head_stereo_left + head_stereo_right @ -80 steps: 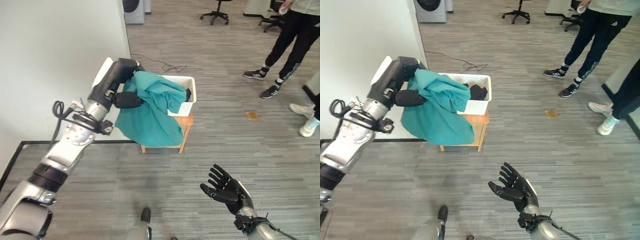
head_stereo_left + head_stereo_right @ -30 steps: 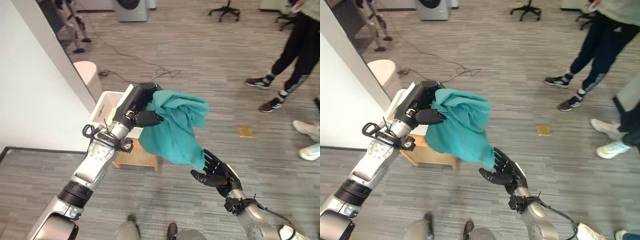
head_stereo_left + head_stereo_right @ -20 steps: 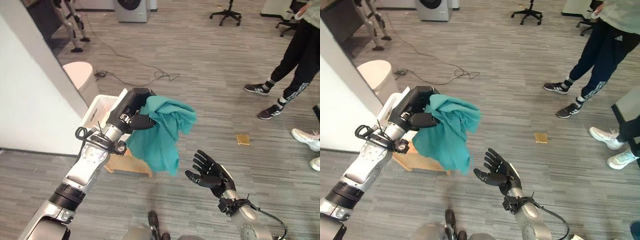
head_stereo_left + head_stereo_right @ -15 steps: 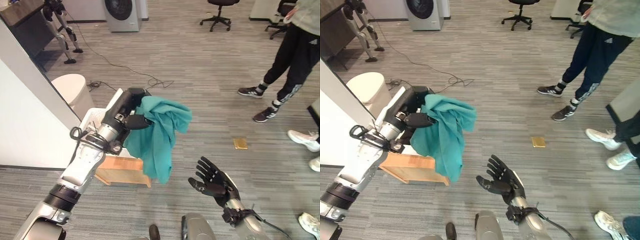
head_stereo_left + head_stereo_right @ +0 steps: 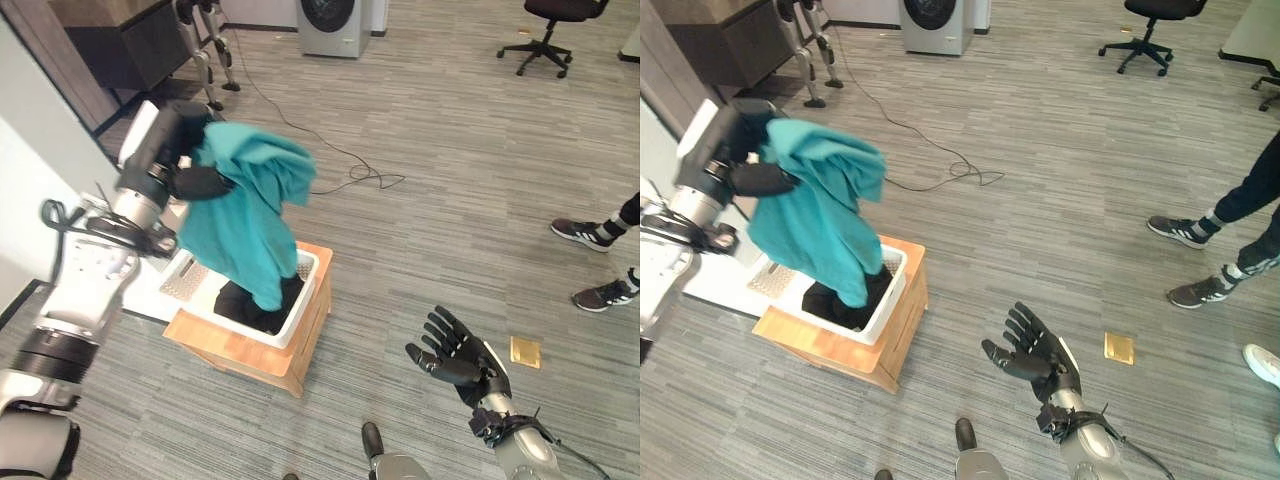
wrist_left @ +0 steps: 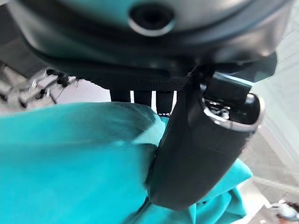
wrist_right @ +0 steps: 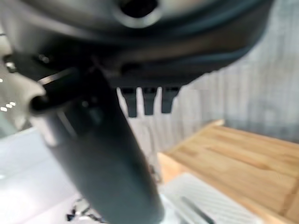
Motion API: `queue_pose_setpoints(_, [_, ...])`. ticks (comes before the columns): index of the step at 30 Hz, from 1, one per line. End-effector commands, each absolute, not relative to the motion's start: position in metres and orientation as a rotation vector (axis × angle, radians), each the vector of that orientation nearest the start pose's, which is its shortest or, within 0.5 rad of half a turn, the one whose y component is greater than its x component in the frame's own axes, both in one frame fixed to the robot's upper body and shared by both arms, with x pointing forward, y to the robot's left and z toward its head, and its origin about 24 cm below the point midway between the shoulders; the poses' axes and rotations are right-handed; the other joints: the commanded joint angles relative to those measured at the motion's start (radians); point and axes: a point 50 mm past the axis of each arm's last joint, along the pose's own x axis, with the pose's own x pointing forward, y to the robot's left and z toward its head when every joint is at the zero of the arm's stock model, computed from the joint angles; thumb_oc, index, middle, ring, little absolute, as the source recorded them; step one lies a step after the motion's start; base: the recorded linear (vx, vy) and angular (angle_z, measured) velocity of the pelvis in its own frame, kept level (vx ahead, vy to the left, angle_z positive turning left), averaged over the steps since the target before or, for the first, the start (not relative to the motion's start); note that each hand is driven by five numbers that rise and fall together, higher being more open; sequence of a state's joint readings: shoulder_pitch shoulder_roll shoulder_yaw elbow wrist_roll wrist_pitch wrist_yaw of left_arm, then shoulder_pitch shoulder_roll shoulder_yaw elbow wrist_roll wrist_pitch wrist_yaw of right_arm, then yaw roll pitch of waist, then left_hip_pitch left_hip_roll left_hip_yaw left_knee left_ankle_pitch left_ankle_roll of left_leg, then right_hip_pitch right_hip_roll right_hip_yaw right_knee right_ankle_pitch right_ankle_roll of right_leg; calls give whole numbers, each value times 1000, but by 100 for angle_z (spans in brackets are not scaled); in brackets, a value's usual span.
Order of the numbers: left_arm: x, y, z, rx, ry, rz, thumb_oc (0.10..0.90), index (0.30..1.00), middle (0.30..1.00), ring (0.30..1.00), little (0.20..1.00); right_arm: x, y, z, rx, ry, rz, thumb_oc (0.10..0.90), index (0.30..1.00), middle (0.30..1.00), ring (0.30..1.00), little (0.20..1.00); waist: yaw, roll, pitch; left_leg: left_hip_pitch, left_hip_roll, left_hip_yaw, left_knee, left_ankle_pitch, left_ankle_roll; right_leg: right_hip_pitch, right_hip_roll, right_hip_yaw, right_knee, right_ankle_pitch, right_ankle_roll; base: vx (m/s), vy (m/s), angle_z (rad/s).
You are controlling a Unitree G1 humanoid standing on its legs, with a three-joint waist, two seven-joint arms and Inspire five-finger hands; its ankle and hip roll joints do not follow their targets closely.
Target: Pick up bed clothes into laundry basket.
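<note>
A teal cloth [image 5: 243, 215] hangs from my left hand [image 5: 186, 165], whose thumb and fingers are curled round its top; the left wrist view shows the thumb pressed on the same teal cloth [image 6: 70, 168]. The cloth's lower end dangles into the white laundry basket [image 5: 293, 320], which stands on a low wooden stool [image 5: 260, 358] and holds dark clothing [image 5: 250, 303]. My right hand [image 5: 458, 358] hovers open over the floor at the lower right, well away from the basket, holding nothing.
A person's shoes [image 5: 589, 264] show at the right edge. A small yellow square [image 5: 524, 351] lies on the floor near my right hand. A cable [image 5: 350, 170] runs across the floor behind the basket. An office chair [image 5: 547, 30] and a washing machine [image 5: 332, 12] stand far back.
The camera has swung round, so the whole scene has shifted. The teal cloth, earlier hanging beside the basket's front, now hangs over it with its tip inside.
</note>
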State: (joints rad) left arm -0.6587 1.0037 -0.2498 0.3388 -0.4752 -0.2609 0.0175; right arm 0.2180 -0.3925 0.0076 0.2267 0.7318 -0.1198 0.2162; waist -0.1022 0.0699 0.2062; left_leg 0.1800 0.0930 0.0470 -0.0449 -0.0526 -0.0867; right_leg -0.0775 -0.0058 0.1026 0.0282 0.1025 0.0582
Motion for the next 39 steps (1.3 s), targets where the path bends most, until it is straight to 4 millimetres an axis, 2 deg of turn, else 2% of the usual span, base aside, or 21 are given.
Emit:
queue_pose_setpoints(1, [305,302,337,486,-810,155,400,300,300,300,300,179,-247,-12,366,175,34,800,900,900,900,900,-13,-27,-87,-82,-90,-12,45,-23,65,73,-102,-19,59,-166,104,61,1,0])
queue_pose_setpoints(4, [310,324,344,512,-733,229,400,300,300,300,300,176,-244,-17,379,203,44,800,900,900,900,900,-21,-20,-88,-75,-87,-5,16,-9,58,75,-100,-25,45,-160,110,58,0,9])
queue_pose_setpoints(5, [310,324,344,512,-734,227,400,300,300,300,300,176,-244,-17,381,202,44,800,900,900,900,900,-20,-21,-87,-75,-87,-6,15,-8,58,76,-100,-25,44,-159,110,52,-2,8])
queue_pose_setpoints(8, [312,341,346,454,-691,287,400,300,300,300,300,173,-243,-23,403,226,27,800,900,900,900,900,-26,-18,-87,-71,-84,1,-4,0,54,75,-100,-28,30,-152,114,46,13,5])
queue_pose_setpoints(9, [311,348,352,442,-686,322,400,300,300,300,300,172,-243,-26,409,239,19,800,900,900,900,900,-31,-16,-82,-73,-82,9,-14,5,52,70,-98,-26,20,-147,117,0,0,0])
queue_pose_setpoints(16, [309,358,363,484,-665,377,400,300,300,300,300,169,-242,-30,398,269,45,800,900,900,900,900,-34,-27,-60,-90,-77,37,-34,17,48,47,-93,-10,-6,-125,122,-9,22,-11])
queue_pose_setpoints(20, [313,358,359,446,-656,376,400,300,300,300,300,171,-240,-31,393,275,56,800,900,900,900,900,-38,-31,-49,-100,-76,43,-39,21,47,37,-91,-4,-12,-120,123,-14,13,-12])
queue_pose_setpoints(25, [316,354,360,481,-655,391,400,300,300,300,300,176,-240,-28,384,253,49,800,900,900,900,900,-39,-40,-24,-126,-75,54,-41,27,47,6,-91,7,-23,-103,125,-48,20,-7])
queue_pose_setpoints(33, [318,364,342,420,-623,441,400,300,300,300,300,177,-243,-26,371,243,41,800,900,900,900,900,-35,-66,19,-164,-72,65,-39,38,46,-31,-85,17,-32,-85,124,-51,6,-5])
queue_pose_setpoints(39, [319,367,328,455,-572,447,400,300,300,300,300,178,-239,-25,365,247,68,800,900,900,900,900,-27,-81,41,-180,-68,66,-37,44,45,-43,-81,21,-36,-80,122,-30,1,-5])
